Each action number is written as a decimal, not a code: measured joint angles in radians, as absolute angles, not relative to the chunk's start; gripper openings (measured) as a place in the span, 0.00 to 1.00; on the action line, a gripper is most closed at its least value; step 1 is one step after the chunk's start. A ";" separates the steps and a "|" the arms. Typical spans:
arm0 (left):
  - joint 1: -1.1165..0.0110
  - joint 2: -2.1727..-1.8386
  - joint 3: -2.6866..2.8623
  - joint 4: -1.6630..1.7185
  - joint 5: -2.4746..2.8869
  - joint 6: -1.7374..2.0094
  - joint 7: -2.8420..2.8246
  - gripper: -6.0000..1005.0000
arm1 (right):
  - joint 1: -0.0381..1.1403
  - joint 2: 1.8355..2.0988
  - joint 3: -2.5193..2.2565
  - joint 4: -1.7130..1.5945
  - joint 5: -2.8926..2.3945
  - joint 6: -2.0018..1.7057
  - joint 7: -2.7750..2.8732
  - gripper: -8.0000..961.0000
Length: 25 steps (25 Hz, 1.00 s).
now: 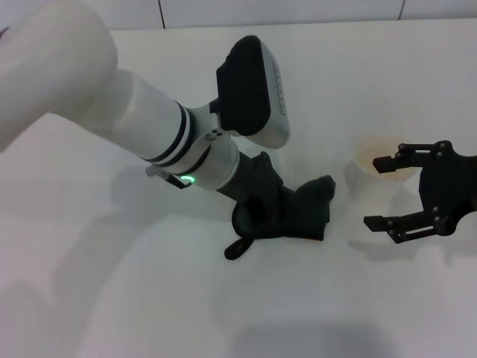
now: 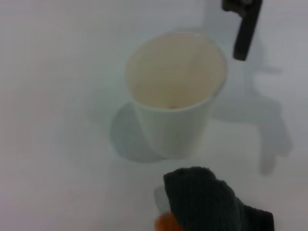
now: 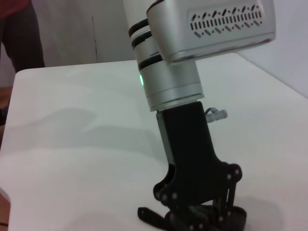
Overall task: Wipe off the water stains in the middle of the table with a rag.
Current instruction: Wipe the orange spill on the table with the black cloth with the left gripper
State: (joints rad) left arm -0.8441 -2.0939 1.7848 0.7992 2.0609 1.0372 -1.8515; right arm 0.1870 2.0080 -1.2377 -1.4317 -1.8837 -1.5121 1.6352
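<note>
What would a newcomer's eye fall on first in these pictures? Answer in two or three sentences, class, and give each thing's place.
The big white left arm sweeps in from the far left, its left gripper pressing the dark rag down mid-table. To the right stands a cream-white cup, with the open right gripper beside it at the right edge. In the left wrist view an orange-brown bit of something peeks out at the rag's edge.

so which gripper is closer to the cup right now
Right. The right gripper hangs open just beside the cup, one finger reaching over its rim. The left gripper is farther off, pressed down on the rag toward the table's middle.
</note>
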 joint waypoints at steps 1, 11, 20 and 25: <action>-0.844 -2.094 1.790 0.799 2.058 1.039 -1.851 0.09 | 0.187 2.008 -1.237 -1.432 -1.884 -1.512 1.635 0.91; -0.850 -2.095 1.869 0.807 2.042 1.034 -1.852 0.09 | 0.189 2.008 -1.236 -1.433 -1.884 -1.509 1.635 0.91; -0.848 -2.086 1.839 0.787 2.063 0.985 -1.852 0.09 | 0.182 2.009 -1.245 -1.436 -1.883 -1.512 1.635 0.91; -0.851 -2.086 1.792 0.759 2.103 0.952 -1.852 0.09 | 0.179 2.009 -1.254 -1.436 -1.883 -1.513 1.636 0.91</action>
